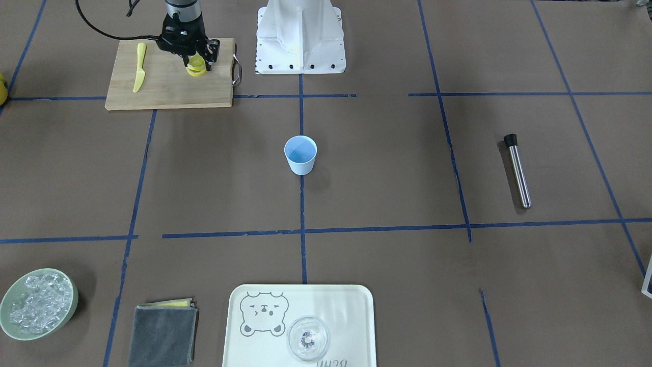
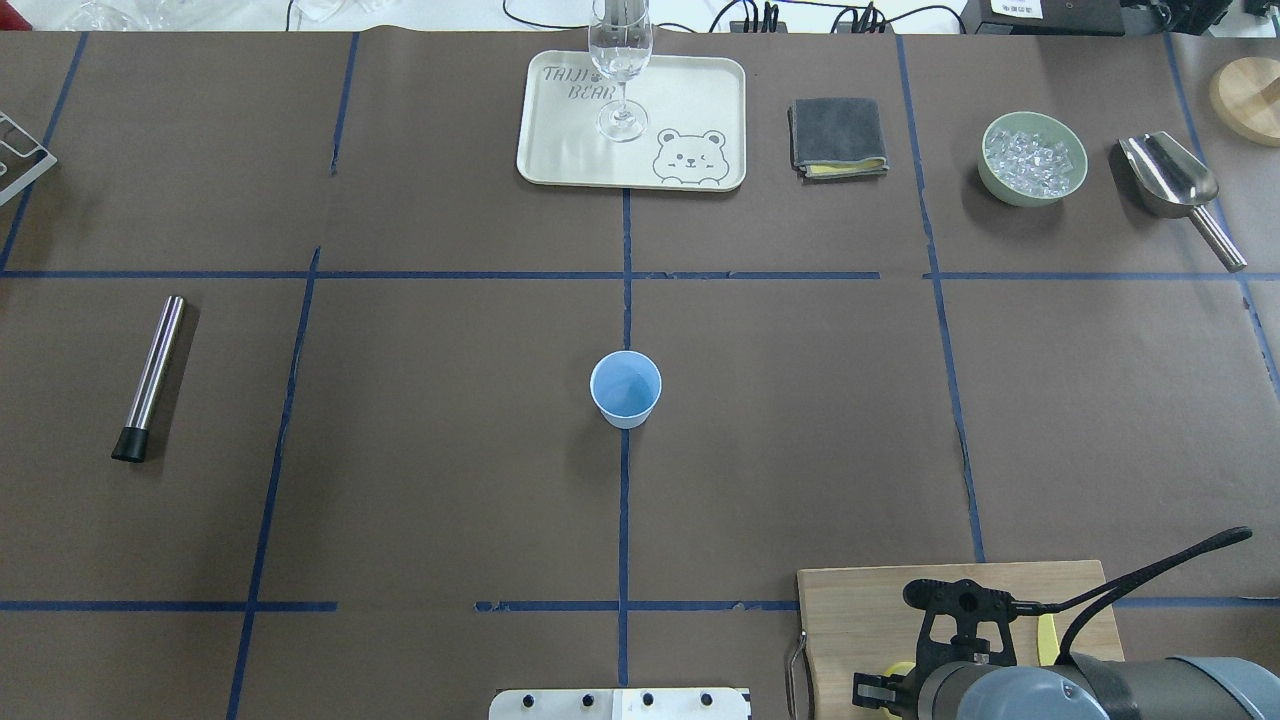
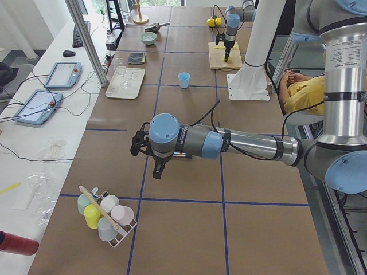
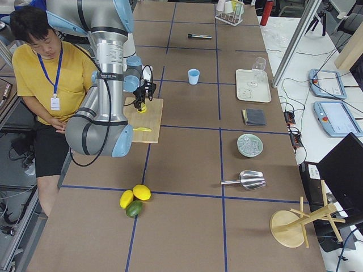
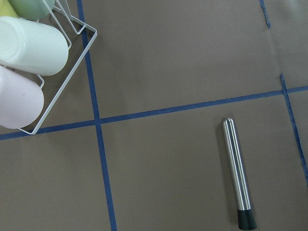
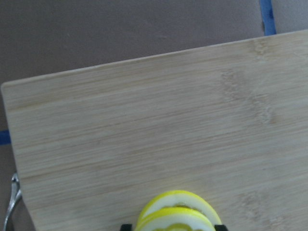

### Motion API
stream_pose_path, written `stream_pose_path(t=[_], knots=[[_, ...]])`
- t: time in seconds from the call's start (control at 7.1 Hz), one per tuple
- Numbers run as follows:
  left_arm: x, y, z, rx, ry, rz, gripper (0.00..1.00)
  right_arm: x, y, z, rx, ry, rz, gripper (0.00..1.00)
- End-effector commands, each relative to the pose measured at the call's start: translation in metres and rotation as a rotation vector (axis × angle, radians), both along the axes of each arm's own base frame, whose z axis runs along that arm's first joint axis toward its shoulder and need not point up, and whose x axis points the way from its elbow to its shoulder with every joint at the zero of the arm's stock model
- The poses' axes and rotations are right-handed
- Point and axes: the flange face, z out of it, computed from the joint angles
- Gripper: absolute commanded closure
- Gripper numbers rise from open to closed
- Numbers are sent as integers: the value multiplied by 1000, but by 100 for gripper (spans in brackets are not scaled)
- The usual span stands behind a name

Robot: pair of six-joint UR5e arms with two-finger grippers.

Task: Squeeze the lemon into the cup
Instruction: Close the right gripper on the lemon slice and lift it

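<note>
Overhead exterior: cup (image 2: 625, 418); ice (image 2: 1035, 160) in bowl (image 2: 1030, 198)

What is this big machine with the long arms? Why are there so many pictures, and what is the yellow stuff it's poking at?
It is a robot with two arms. Each arm ends in a gripper, like a hand with only two fingers. All six pictures show the same moment from different cameras: one above, one in front, one at each end of the table, and one on each wrist. On the table there are a small blue cup, a tray with a glass, a bowl of ice, and a wooden board with a yellow knife. The right gripper is low over the board, with a finger on each side of two lemon slices. I cannot tell if it is gripping them yet. The left gripper hangs above the table near a metal stick.
</note>
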Motion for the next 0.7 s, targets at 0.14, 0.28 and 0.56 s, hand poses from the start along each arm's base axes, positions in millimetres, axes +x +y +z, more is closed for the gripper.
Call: stream_pose_path(t=[0.14, 0.28, 0.56], knots=[[0, 0, 0, -2, 0, 0, 0, 8, -1, -14, -2, -27, 3, 44], [0, 0, 0, 0, 2, 0, 0, 14, -1, -25, -1, -47, 4, 43], [0, 1, 1, -3, 2, 0, 0, 28, -14, -49, 0, -100, 34, 42]])
